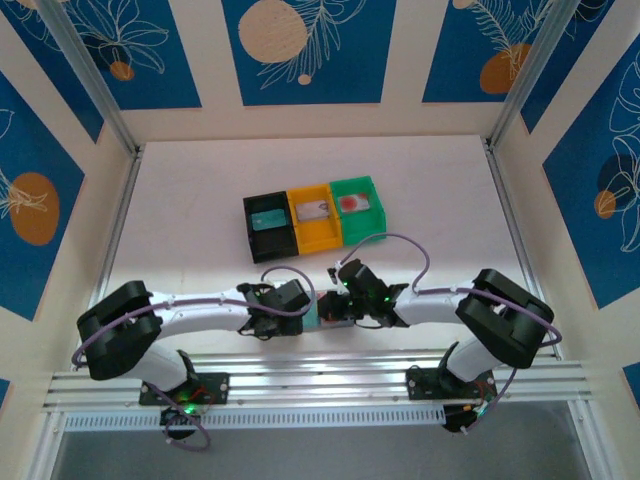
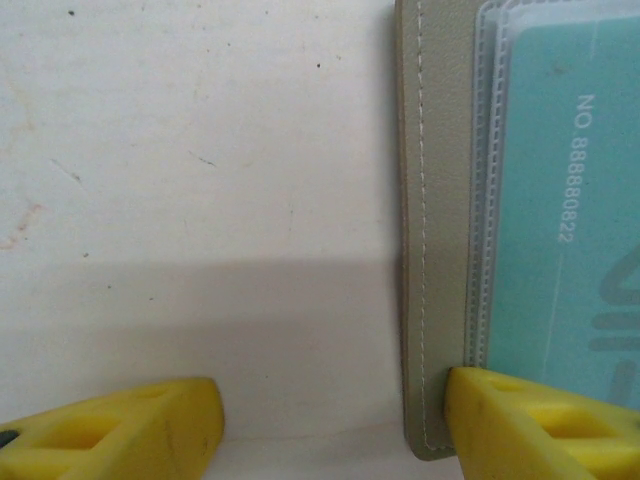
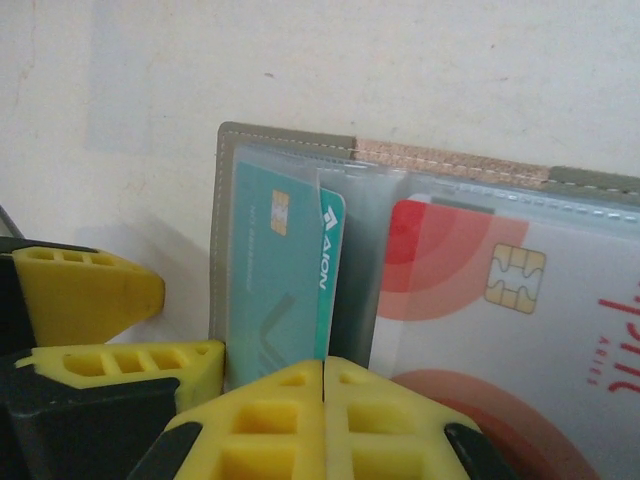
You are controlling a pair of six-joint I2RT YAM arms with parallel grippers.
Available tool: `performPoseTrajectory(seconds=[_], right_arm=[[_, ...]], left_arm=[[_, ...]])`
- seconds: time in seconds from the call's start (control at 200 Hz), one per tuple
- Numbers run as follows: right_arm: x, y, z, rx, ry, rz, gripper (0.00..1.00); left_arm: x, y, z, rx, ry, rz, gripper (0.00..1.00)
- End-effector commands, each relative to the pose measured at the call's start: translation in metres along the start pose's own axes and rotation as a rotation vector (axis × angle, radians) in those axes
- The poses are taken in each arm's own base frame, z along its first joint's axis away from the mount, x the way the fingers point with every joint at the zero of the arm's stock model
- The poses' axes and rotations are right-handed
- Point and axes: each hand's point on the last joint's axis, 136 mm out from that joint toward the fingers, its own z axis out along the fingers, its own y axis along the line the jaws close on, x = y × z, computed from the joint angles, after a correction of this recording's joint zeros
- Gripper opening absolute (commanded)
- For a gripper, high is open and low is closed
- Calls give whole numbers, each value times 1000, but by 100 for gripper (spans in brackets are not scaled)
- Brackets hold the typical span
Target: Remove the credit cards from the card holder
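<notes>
taupe, stitched card holder (image 2: 437, 200), open flat on the pale table (image 2: 200, 150), low centre of the top view, hemmed in by both wrists. left gripper (image 2: 333, 408) released, jaws well apart: one yellow finger (image 2: 540, 425) down on the holder's lower corner at the bottom right of its wrist view, the other on bare table beside it. looks like a hold-down against sliding during a pull.

right gripper (image 3: 323, 375) clenched at the bottom centre of its wrist view, pads pressed together, seemingly nipping the lower edge of the teal card (image 3: 275, 290), with the card's right edge leading straight into the seam between them. teal card in the left clear pocket, upper right corner lapping over the pocket border, so judged partly free. red-and-white card (image 3: 470, 290) with a gold chip fully sleeved in the right pocket, untouched.

row of three bins (image 1: 318, 240) above centre in the top view, well apart from the holder, likely the drop place. calls next for a straight pull along the pocket, no twist; otherwise risks dragging the holder along.
</notes>
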Motion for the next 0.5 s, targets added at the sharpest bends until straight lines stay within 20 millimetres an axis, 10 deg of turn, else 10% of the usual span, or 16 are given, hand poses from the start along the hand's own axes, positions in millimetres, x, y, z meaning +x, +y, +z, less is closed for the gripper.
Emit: performPoseTrajectory(seconds=[0.0, 0.495], right_arm=[[4, 8, -4, -33, 5, -33, 2], [0, -1, -16, 6, -37, -46, 0]], left_arm=[[35, 2, 39, 11, 131, -11, 64], [36, 0, 39, 8, 133, -6, 65]])
